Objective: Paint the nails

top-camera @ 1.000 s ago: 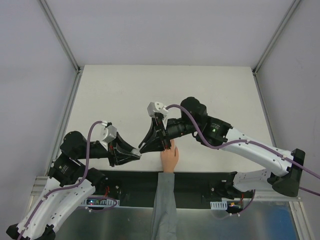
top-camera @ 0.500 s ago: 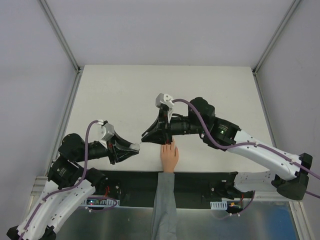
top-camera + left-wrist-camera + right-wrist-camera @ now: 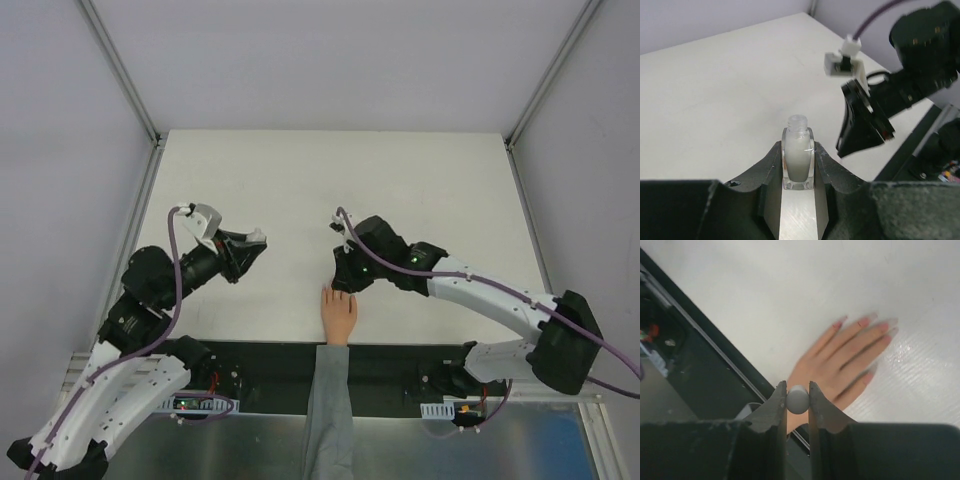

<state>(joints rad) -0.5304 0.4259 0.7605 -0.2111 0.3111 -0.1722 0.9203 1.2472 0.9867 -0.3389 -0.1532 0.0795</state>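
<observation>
A small peach-coloured hand (image 3: 339,314) with a grey sleeve (image 3: 325,410) lies flat at the table's near edge. In the right wrist view the hand (image 3: 840,357) shows its pale pinkish nails (image 3: 871,319) at the fingertips. My right gripper (image 3: 340,277) hangs just above those fingertips. It (image 3: 798,390) is shut on a round grey cap (image 3: 798,400), seen end-on; any brush below the cap is hidden. My left gripper (image 3: 250,245) is to the hand's far left. It (image 3: 798,150) is shut on a clear open bottle of pale polish (image 3: 798,159), held upright.
A black strip (image 3: 400,360) runs along the table's near edge under the sleeve, also showing in the right wrist view (image 3: 700,355). Metal frame rails (image 3: 140,230) and grey walls bound the white table (image 3: 420,180). The right gripper shows in the left wrist view (image 3: 865,131).
The grippers were together left of the hand. The left one has drawn back and left with the bottle. The right one has swung over the hand's fingertips with the cap.
</observation>
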